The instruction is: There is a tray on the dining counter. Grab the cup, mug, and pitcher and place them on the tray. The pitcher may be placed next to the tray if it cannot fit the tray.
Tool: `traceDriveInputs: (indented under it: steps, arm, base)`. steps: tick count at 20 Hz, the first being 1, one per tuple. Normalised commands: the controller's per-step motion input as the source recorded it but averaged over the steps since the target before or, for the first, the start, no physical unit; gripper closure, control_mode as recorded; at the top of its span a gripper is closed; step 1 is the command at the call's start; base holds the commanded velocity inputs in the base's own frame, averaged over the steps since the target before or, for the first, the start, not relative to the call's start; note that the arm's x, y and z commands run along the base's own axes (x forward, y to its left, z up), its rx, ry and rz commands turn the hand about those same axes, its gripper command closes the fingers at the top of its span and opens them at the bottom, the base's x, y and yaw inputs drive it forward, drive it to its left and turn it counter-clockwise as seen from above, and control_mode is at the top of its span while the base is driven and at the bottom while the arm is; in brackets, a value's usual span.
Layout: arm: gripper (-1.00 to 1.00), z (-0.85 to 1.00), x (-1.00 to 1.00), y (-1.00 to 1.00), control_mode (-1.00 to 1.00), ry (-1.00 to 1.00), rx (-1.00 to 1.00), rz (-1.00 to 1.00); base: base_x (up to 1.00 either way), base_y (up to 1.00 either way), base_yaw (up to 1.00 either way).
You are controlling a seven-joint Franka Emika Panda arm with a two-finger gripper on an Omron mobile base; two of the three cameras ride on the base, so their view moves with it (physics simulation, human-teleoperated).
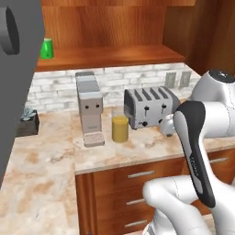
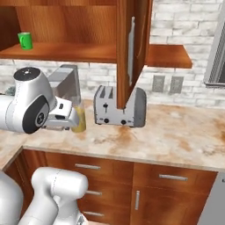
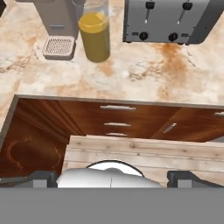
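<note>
**Nothing gathered yet: pitcher and mug in sight**

While the arm stands folded in front of the kitchen counter, no tray is in sight here, so the job looks to be at its very start. Largest on the counter is the toaster, then the grey coffee machine to its left. Between them, just beside the machine's drip grille, stands the pitcher, upright, with amber liquid partway up its glass wall; in the hand view it sits at the top, well apart from the gripper. The jaws are spread wide with nothing between them, each dark fingertip far from the other. Smallest is the mug, upright on the wooden shelf above the counter, far left (out of easy reach, I would guess). I cannot pick out the yellow cup anywhere. By my reading all three items remain to be carried, and the pitcher, nearest and squarely ahead of the hand, seems the likely first pick.
</note>
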Motion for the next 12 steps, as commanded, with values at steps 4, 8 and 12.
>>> traceDriveInputs:
  steps: [4,8,12]
  arm:
    - [-1.00,0.00,0.00,0.00,1.00,0.00,0.00,0.00]
    - [-1.00,0.00,0.00,0.00,1.00,0.00,0.00,0.00]
    - [-1.00,0.00,0.00,0.00,1.00,0.00,0.00,0.00]
  base:
    - [0.57,0.34,0.00]
    - [0.25,0.41,0.00]
    - [0.04,0.52,0.00]
